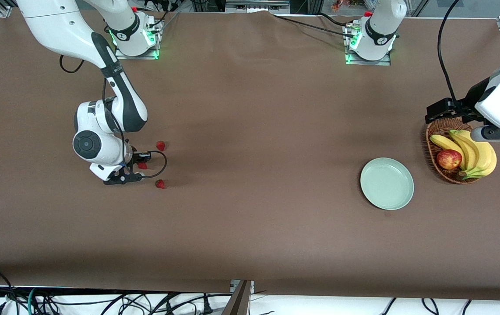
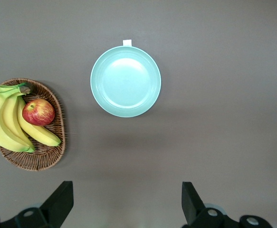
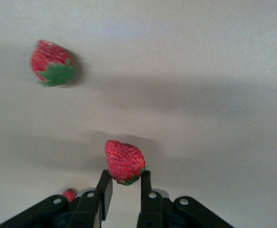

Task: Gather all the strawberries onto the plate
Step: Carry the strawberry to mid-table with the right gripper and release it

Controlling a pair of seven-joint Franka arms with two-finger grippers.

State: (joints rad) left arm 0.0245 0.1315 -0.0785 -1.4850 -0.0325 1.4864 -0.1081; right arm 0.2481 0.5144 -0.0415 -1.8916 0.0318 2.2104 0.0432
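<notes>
While the plate (image 1: 386,183) lies bare, right gripper (image 3: 124,187) fingers pinch a strawberry (image 3: 124,162); left gripper (image 2: 127,202) fingers spread.

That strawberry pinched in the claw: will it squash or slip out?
The strawberry looks soft, so the right gripper might bruise it. It is held near its green end only, so it may slip. It is probably very light.

One strawberry (image 3: 69,194) is mostly hidden by the right pincer (image 3: 124,189). The left pincer (image 2: 127,203) is cut off at the frame edge, the basket (image 1: 434,131) partly covered.
</notes>
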